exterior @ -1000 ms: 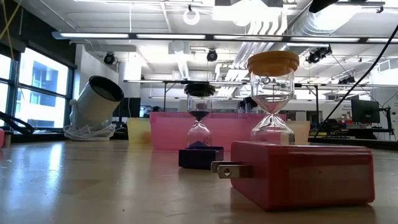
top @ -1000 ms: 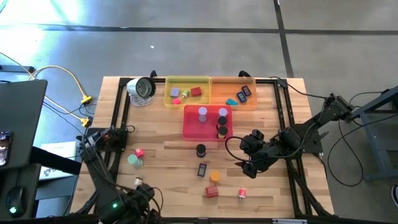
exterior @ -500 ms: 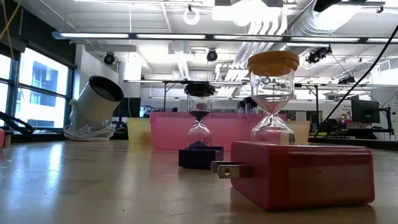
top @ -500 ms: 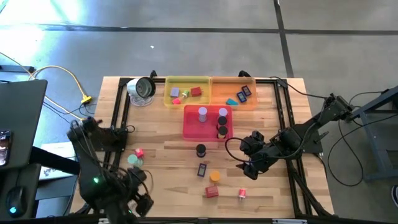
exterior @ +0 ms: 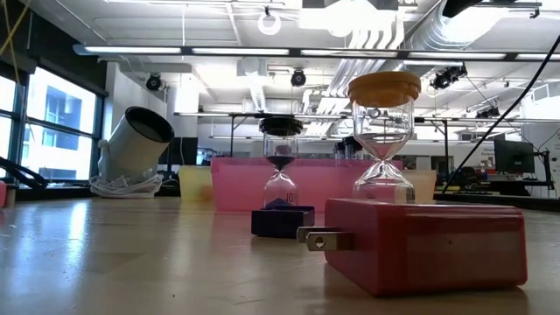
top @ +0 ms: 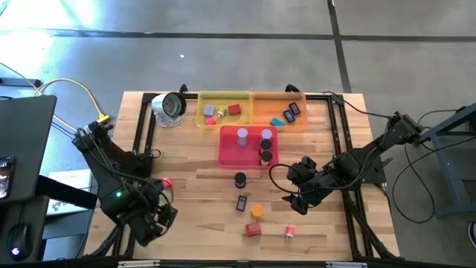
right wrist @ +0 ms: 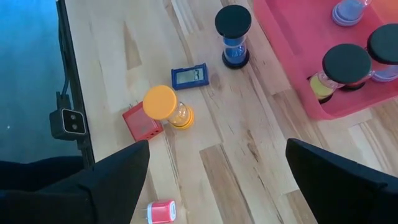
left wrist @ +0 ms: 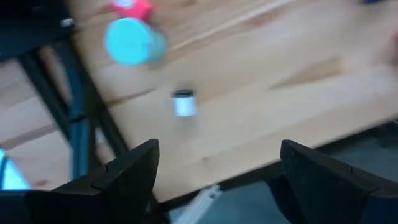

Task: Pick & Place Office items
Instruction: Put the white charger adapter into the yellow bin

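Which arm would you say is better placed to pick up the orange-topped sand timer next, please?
The right. Its open hand hovers beside the orange-topped sand timer, which shows just ahead in the right wrist view. The left hand, also open, is at the table's near left corner, by the teal-topped timer.

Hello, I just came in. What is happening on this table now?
A two-armed robot is sorting small office items into trays. Nothing is held at this moment. The left gripper is open above the table's left front area, near a teal-capped sand timer. The right gripper waits open near the translucent pink tray. An orange-capped sand timer and a red plug block lie loose on the wooden table.
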You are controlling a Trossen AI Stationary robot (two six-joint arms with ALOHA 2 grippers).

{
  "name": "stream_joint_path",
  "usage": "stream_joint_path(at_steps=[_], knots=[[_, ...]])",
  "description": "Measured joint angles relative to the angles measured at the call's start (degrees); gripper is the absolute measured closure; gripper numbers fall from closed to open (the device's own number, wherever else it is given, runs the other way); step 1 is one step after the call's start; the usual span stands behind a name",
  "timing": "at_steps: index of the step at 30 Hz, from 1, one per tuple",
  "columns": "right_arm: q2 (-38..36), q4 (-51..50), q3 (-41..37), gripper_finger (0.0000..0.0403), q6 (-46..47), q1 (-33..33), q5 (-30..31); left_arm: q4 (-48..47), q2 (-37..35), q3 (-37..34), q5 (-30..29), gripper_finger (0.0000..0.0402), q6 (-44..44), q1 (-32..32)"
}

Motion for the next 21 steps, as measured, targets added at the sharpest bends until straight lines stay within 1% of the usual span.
stream_joint_path(at_steps=[2,5,8,12,17,21], knots=[[0.0,0.0,0.0,0.0037,0.0,0.0,0.92,1.54,-1.56,-3.35,0.95,0.0075,-2.98,-0.95],[0.0,0.0,0.0,0.0037,0.0,0.0,2.1,7.07,-2.97,-7.1,1.13,0.0075,-6.63,-2.26],[0.0,0.0,0.0,0.0037,-0.23,-0.04,2.93,10.49,-3.09,-9.97,1.09,0.0075,-8.93,-3.45],[0.01,0.0,0.0,0.0037,-0.28,-0.55,3.06,16.13,-3.11,-14.76,1.6,0.0075,-14.59,-5.04],[0.0,0.0,0.0,0.0037,-0.42,-0.55,3.07,25.56,-3.09,-20.74,1.63,0.0075,-14.18,-6.26],[0.01,0.0,0.0,0.0037,-0.46,-0.55,3.0,26.61,-3.09,-23.67,1.55,0.0075,-16.4,-6.17]])
